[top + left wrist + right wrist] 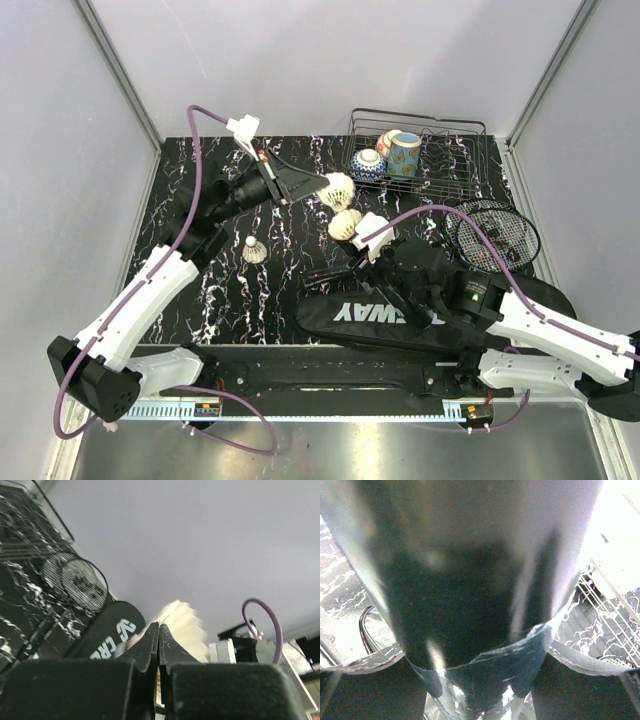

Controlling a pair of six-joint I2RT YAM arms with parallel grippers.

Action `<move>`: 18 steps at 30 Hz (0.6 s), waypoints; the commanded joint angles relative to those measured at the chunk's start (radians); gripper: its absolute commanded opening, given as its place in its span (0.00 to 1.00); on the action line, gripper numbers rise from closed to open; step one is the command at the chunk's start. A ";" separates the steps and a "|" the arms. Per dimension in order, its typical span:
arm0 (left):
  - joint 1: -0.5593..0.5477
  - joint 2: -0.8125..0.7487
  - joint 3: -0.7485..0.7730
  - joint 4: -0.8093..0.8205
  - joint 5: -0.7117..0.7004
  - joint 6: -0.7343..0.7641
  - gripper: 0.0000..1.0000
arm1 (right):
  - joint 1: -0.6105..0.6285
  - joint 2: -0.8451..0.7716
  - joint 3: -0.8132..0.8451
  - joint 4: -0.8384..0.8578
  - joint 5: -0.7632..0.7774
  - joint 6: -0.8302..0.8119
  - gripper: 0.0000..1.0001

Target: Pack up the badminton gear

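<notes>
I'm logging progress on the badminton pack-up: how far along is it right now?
Done: nothing looks packed in the bag yet. In hand: the left gripper pinches one shuttlecock, and the right gripper clamps the tube. Left: a second shuttlecock on the table, a third shuttlecock beside the right gripper, and the rackets outside the bag.

White shuttlecock (341, 188); dark tube (470, 610); black bag (325, 318), white lettering.

Bright, even light; blurred close-up tube (470, 605), white glare at upper right.
</notes>
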 commanded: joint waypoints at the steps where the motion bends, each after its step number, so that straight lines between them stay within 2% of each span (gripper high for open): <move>1: -0.066 -0.004 0.036 0.130 0.121 0.042 0.00 | -0.001 0.011 0.075 0.092 0.021 -0.022 0.43; 6: -0.071 -0.021 0.036 0.116 0.123 0.065 0.00 | -0.002 0.010 0.070 0.094 0.035 -0.022 0.42; 12: -0.071 -0.050 0.124 -0.051 0.005 0.120 0.00 | -0.002 -0.015 0.018 0.104 0.046 -0.008 0.43; 18: -0.073 -0.012 0.205 -0.091 0.055 0.088 0.00 | -0.002 0.001 0.006 0.135 0.086 -0.046 0.43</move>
